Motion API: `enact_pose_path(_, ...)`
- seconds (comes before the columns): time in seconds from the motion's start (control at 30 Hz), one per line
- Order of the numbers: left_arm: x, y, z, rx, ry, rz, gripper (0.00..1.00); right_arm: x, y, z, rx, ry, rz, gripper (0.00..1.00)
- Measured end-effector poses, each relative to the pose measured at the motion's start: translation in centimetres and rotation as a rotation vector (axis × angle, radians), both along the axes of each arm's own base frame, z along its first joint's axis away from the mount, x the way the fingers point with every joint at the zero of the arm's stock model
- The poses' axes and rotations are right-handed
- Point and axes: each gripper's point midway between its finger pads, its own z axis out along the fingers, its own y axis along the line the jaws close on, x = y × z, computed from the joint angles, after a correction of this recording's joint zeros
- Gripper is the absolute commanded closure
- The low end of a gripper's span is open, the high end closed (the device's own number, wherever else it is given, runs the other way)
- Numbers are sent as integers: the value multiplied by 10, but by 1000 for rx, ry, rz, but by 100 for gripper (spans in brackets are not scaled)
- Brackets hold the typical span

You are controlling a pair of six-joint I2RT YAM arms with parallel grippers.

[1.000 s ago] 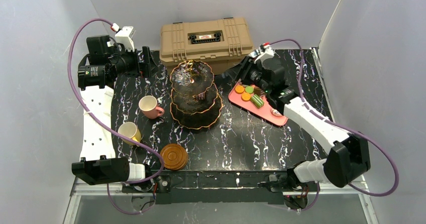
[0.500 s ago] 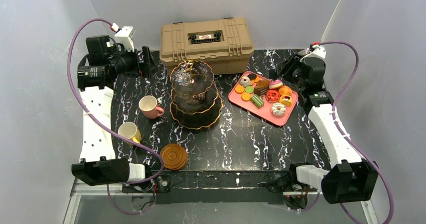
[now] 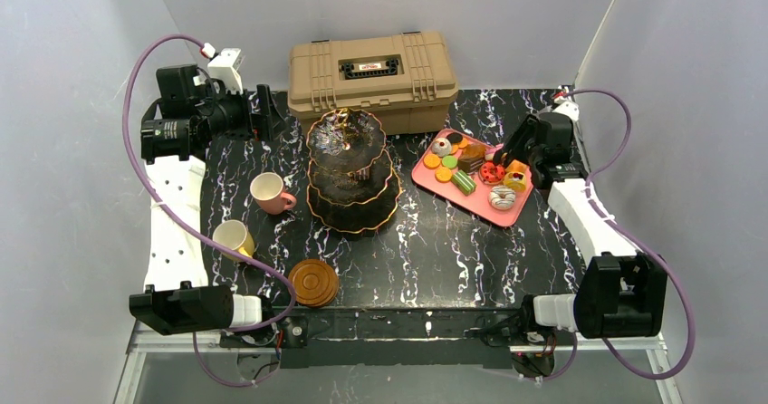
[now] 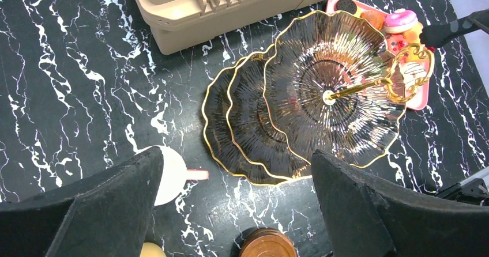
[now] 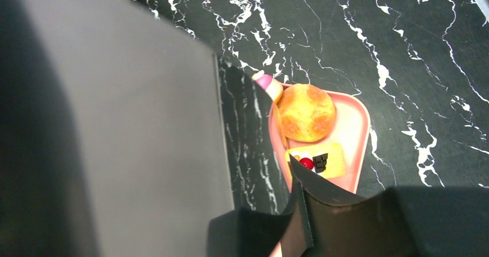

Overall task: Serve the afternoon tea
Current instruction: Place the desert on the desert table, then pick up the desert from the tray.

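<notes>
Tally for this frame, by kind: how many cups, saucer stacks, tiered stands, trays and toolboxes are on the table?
Cups: 2, the pink cup and the yellow cup
Saucer stack: 1
Tiered stand: 1
Tray: 1
Toolbox: 1
Total: 6

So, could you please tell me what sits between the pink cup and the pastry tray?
The black stand sits there, as the top view shows.
</notes>
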Motion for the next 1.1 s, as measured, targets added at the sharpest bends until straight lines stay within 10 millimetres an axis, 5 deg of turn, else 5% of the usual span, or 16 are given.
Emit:
enact_pose_path(0.6,-1,-1,0,-6,2,-4,2,25,-29,-31,47,-16,-124,33)
enact_pose_path(1.1,-1,-1,0,-1,-1,-8,2,48,-22,-41,127,-41,-135,34)
